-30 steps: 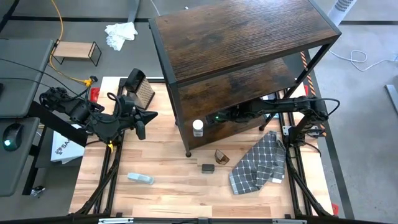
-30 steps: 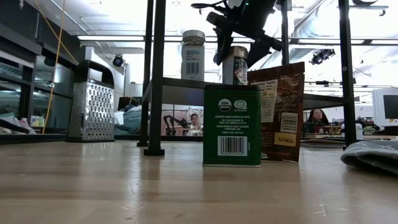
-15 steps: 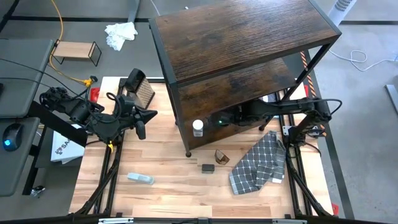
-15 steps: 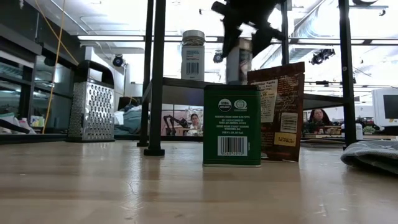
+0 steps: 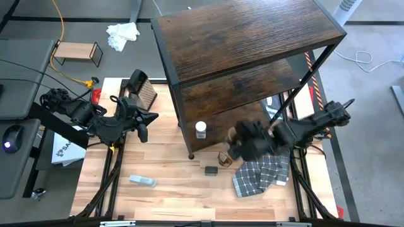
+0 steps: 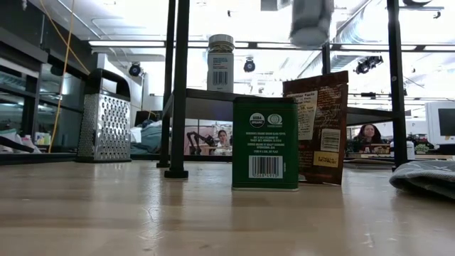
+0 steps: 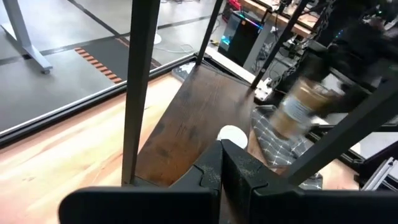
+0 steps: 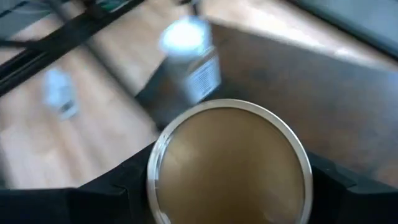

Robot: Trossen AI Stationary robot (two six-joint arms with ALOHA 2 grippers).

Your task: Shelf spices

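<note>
My right gripper (image 5: 240,141) is shut on the tan-lidded brown jar (image 6: 311,21), just in front of the shelf (image 5: 246,38) and above the table. The white-capped jar (image 5: 201,129) stands on the shelf's lowest board (image 7: 186,124). The dark green tin (image 6: 265,142) and the reddish-brown packet (image 6: 320,128) stand upright on the table in front of the shelf. The slim amber bottle is not in view. My left gripper (image 5: 149,116) is shut and waits left of the shelf, touching nothing. My right gripper holds the tan-lidded jar pinched between its two fingers (image 8: 121,190), one on each side of the jar's upper part by the lid (image 8: 230,165). The lid faces the wrist camera. The jar is lifted clear of both the shelf board and the table.
A checked cloth (image 5: 262,165) lies on the table under the right arm. A metal box grater (image 5: 142,90) stands left of the shelf, and a clear flat plastic object (image 5: 142,181) lies near the table's near edge. The shelf's black legs (image 6: 178,85) stand beside the tin.
My right gripper has drawn back out of the shelf's lower tier toward the table's near edge and right, and up. It has taken the tan-lidded jar with it, so the jar has left the board beside the white-capped jar and now hangs lifted clear.
</note>
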